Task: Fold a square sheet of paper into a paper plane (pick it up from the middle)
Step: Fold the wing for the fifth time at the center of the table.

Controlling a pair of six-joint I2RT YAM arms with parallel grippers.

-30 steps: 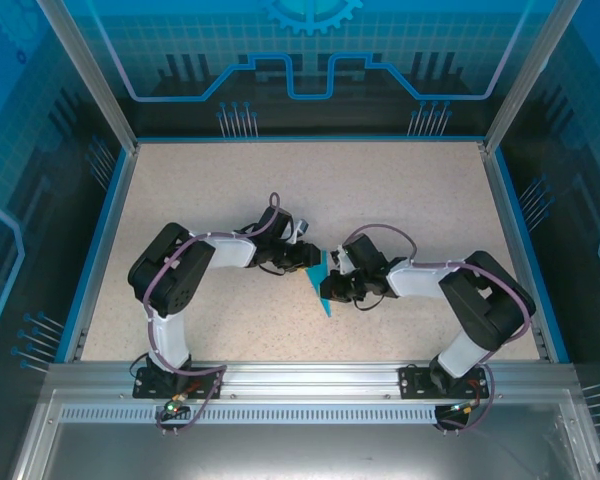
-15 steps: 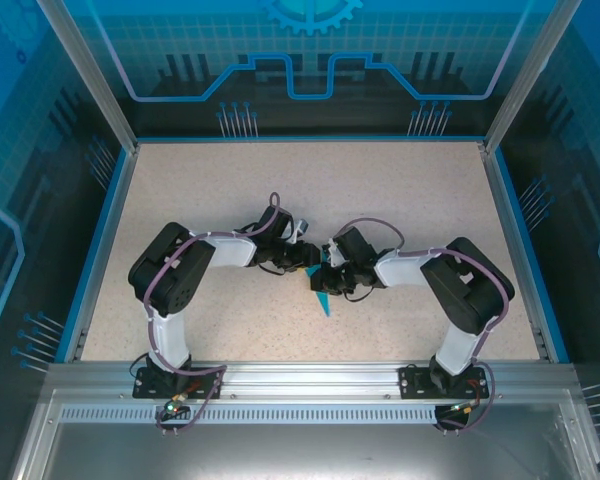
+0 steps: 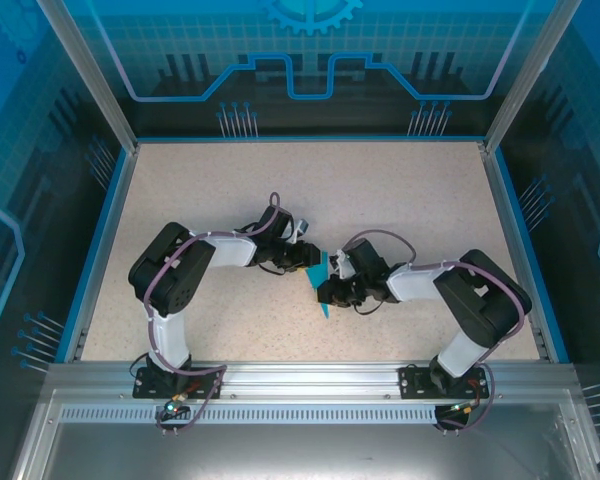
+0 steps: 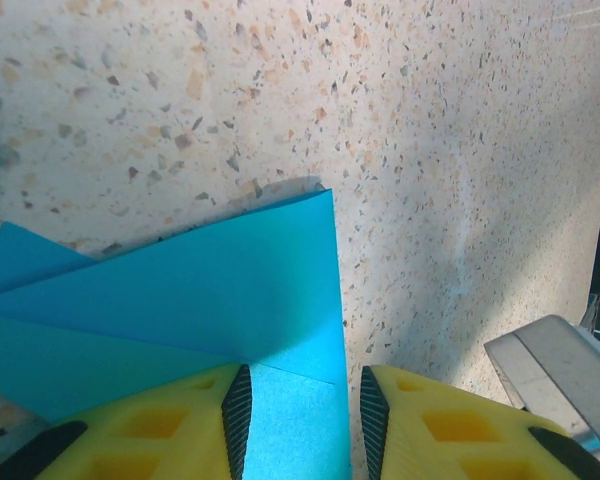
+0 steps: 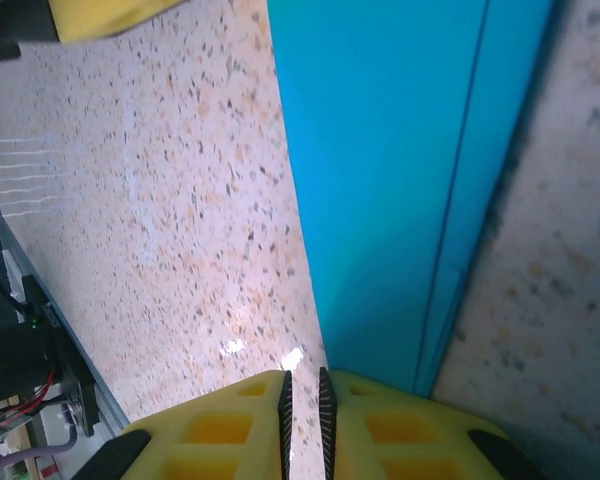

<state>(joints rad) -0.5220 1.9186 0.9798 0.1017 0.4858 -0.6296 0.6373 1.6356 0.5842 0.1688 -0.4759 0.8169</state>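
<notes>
The square sheet of paper [image 3: 320, 272] lies at the table's middle as a folded cyan-blue wedge, its tip pointing toward the near edge. My left gripper [image 3: 308, 262] rests low at its far left side. In the left wrist view the left gripper [image 4: 300, 385] is open, and the paper [image 4: 210, 290] lies flat under the gap and under one yellow finger [image 4: 150, 430]. My right gripper [image 3: 328, 292] sits at the paper's near right side. In the right wrist view the right gripper [image 5: 302, 385] shows only a thin slit with bare table in it, beside the paper's [image 5: 380, 170] long edge.
The speckled table [image 3: 210, 190] is ringed by a blue rim [image 3: 105, 240] and clear walls. An aluminium rail [image 3: 310, 378] with both arm bases runs along the near edge. A grey metal part [image 4: 560, 370] sits close to the right of my left fingers.
The right gripper swung in toward the left gripper over the paper, then drew back toward the near edge, its jaws parting slightly. The left arm and the paper stayed put.
</notes>
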